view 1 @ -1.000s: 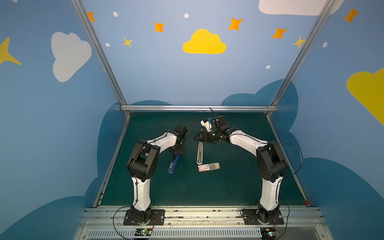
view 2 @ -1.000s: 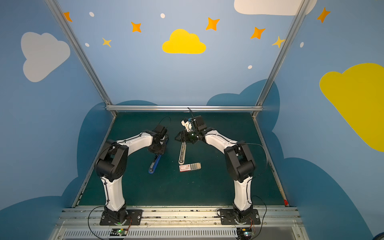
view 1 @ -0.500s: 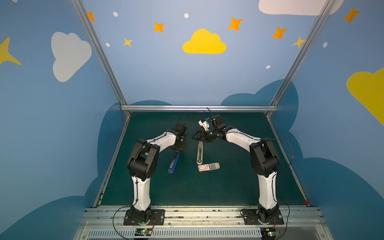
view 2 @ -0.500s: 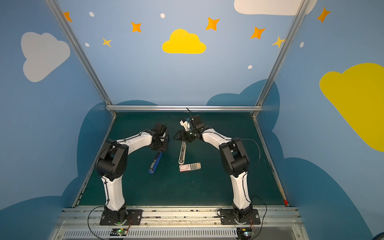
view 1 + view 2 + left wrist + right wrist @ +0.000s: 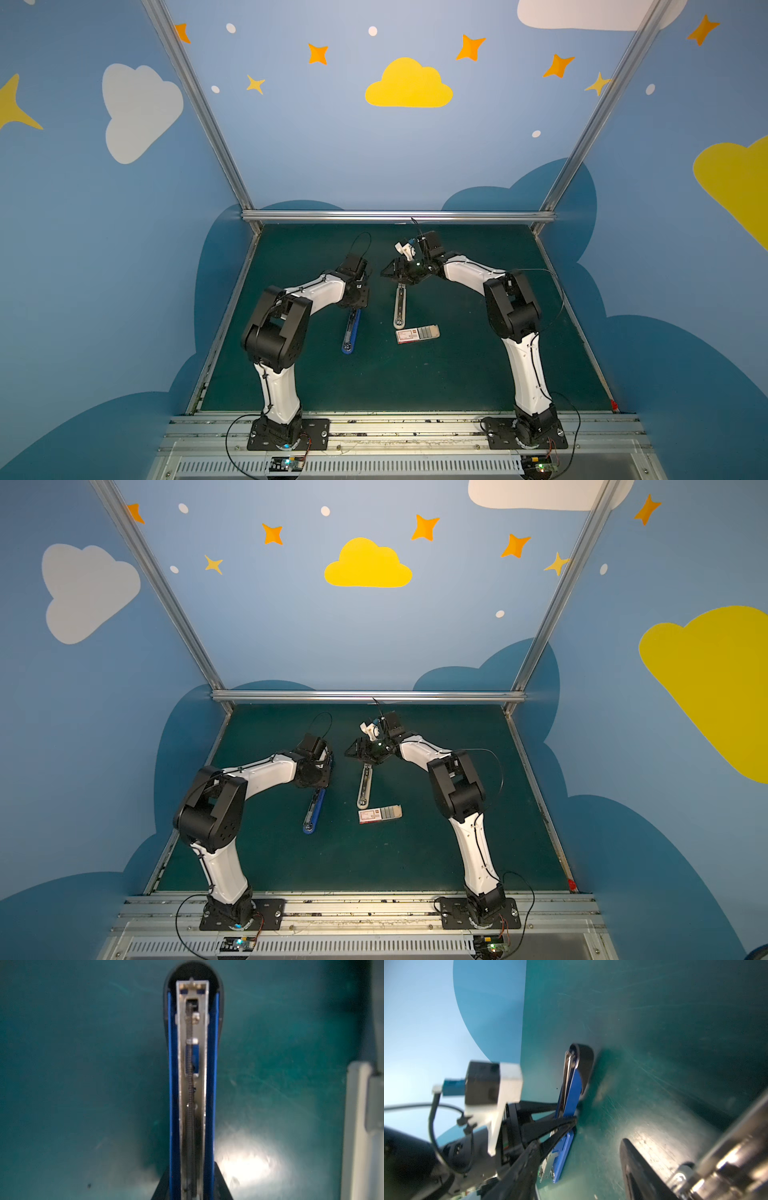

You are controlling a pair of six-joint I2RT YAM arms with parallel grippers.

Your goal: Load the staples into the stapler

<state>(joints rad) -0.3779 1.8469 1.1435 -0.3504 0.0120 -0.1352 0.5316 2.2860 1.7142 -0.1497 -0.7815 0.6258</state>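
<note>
Staples [image 5: 428, 331] — grey strips in the exposed tray of the white-and-red box [image 5: 408, 337], flat on the worktop [image 5: 457, 374]; the box's long axis runs crosswise. Left of the box, apart from it: blue stapler [image 5: 350, 332], channel and spring exposed, long axis roughly square to the box's. Left fingers [image 5: 539, 1105] pinch the stapler around its middle. Right fingers [image 5: 635, 1167] spread, empty, beyond the box's far edge, over a silver bar [image 5: 399, 305]. Judgement: the right arm is free — the staples lie back toward its base.
</note>
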